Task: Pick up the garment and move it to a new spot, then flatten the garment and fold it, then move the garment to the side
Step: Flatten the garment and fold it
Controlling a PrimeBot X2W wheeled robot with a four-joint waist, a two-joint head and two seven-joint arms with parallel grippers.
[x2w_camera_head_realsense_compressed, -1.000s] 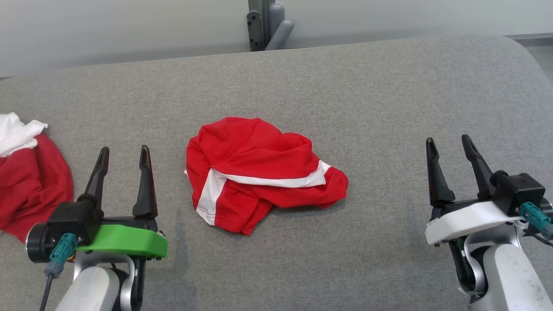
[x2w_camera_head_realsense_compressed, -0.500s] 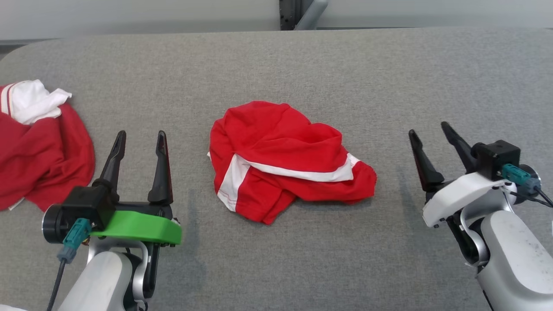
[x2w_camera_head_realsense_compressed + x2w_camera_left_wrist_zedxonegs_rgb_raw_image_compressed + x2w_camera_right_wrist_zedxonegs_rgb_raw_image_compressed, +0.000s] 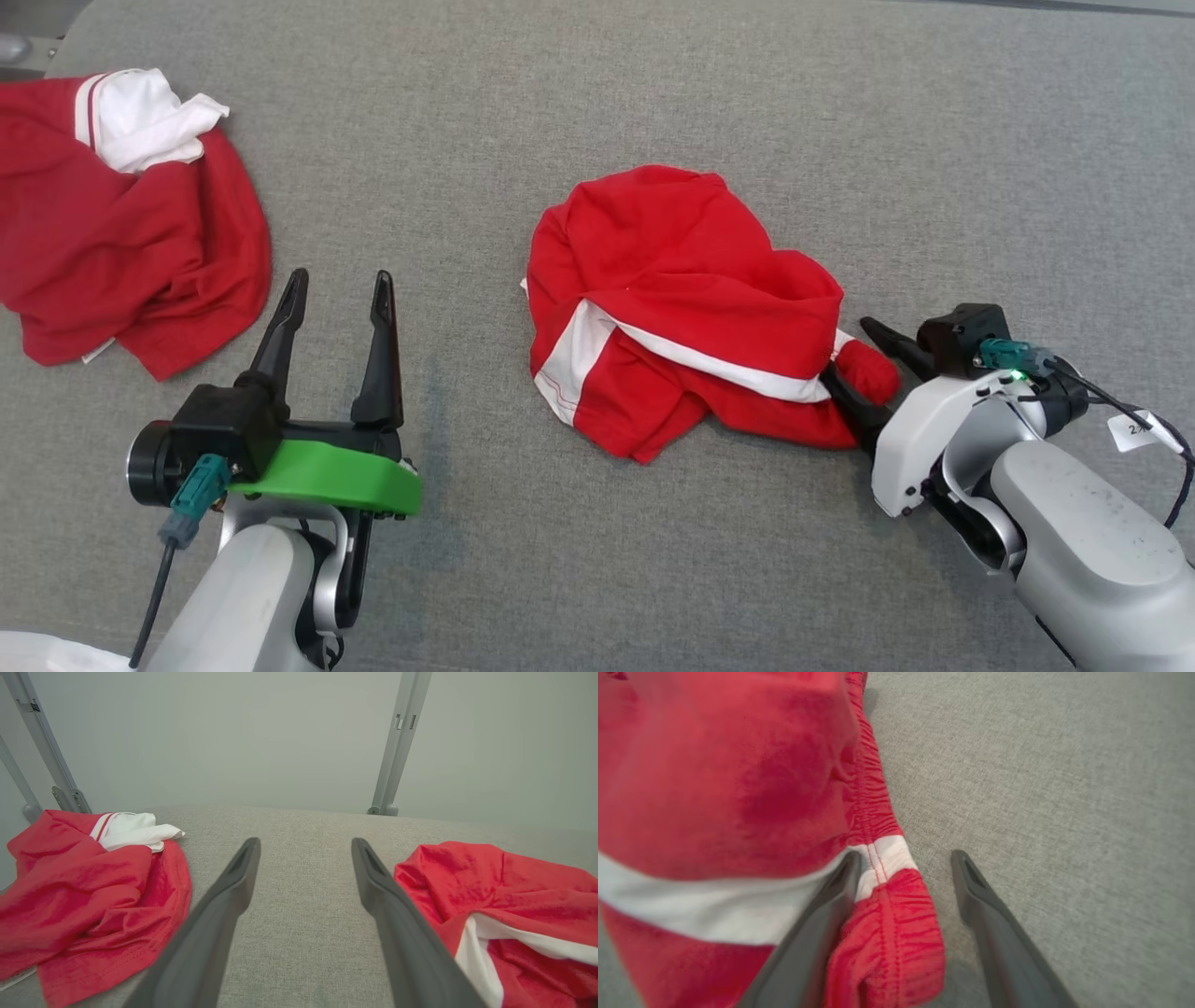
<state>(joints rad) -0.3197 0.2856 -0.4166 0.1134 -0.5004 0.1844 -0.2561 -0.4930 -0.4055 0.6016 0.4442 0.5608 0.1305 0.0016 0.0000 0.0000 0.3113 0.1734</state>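
Garment (image 3: 681,308), red and white, crumpled mid grey tabletop (image 3: 653,93). Looks soft, light, limp (will sag when lifted). My right gripper (image 3: 905,855), fingers apart, straddles gathered elastic edge (image 3: 887,933): likely best hold. My left gripper (image 3: 338,280) spread, empty, nearby.

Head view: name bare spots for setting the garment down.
Free: grey surface beyond the middle garment and the left garment; near strip between left arm and right arm. Crowded: gap between garments, holding the left gripper; middle garment's right edge, straddled by the right gripper.
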